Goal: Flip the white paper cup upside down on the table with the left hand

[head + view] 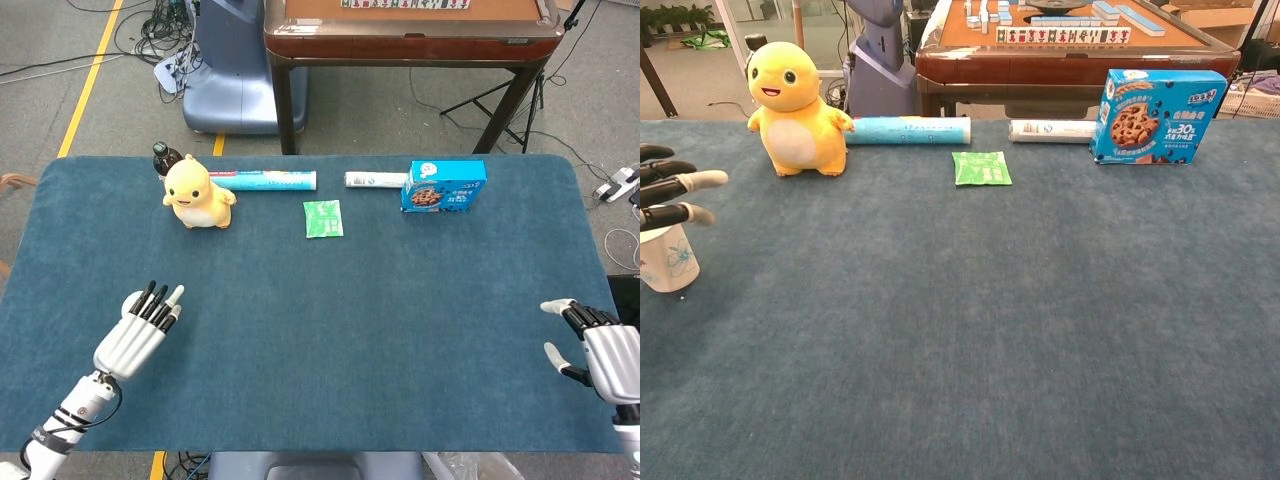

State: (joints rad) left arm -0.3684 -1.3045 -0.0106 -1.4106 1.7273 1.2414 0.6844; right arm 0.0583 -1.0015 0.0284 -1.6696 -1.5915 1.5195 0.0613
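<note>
On the blue felt surface (330,330), the left robot hand (133,334) hovers flat, fingers extended together. The right robot hand (598,350) hovers at the right edge, fingers apart. A yellow plush duck (197,194), green sachet (322,218) and blue cookie box (444,186) line the back.
</note>
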